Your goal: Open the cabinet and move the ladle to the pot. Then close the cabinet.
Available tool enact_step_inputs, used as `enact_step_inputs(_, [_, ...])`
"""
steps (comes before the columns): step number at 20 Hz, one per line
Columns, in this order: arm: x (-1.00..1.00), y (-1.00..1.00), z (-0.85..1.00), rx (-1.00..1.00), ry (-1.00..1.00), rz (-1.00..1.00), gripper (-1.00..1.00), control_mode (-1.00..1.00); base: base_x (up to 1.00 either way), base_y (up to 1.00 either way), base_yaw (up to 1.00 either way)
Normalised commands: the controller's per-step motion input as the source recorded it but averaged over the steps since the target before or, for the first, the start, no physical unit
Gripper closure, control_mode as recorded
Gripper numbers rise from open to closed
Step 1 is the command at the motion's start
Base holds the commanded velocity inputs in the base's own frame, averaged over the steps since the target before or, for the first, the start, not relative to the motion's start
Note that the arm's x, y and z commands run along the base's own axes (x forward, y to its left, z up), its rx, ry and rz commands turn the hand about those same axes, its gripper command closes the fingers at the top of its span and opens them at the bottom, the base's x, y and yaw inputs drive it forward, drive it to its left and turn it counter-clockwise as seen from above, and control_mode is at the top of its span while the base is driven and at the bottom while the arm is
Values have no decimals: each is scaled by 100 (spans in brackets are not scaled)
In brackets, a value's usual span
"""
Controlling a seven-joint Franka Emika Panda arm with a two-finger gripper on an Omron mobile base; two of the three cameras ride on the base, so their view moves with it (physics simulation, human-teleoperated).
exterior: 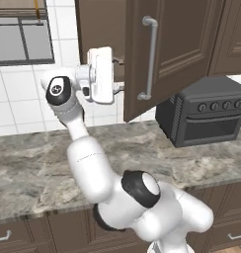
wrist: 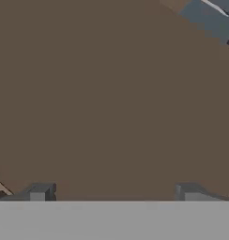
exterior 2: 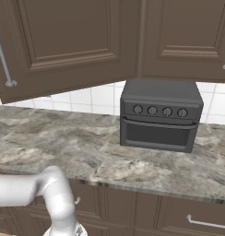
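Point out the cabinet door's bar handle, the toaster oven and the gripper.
Bar handle [exterior: 151, 58]: left base view, middle of the silver bar.
Toaster oven [exterior 2: 159, 134]: right base view, its front door.
Gripper [wrist: 111, 193]: hand view, midway between the open fingertips.

dark brown cabinet [exterior: 184, 49] door swung open, silver bar handle.

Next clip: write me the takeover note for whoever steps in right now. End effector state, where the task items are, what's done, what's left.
End effector: open, empty, raised at the cabinet opening, facing a brown surface.
Cabinet: door swung open, bar handle free.
Toaster oven: on the counter, right of the open door.
Ladle and pot: not located from these views.
Done: cabinet opened.
Left: find and grasp the ladle, carry it to the pot, close the door.
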Motion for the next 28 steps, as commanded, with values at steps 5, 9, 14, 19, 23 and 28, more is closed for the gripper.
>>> enact_step_inputs(5, [-31,-94,51,18,-10,-4,-100,-100,0,0,0])
enact_step_inputs(9, [-74,-100,48,23,-17,-3,-100,-100,0,0,0])
enact_step_inputs(14, [-77,-100,38,24,-25,-2,-100,-100,0,0,0])
enact_step_inputs(19, [-62,-100,18,23,-31,-1,-100,-100,0,0,0])
enact_step_inputs(23, [-49,-100,0,18,-40,0,-100,-100,0,0,0])
enact_step_inputs(28, [-48,-100,-11,13,-42,0,-100,-100,0,0,0])
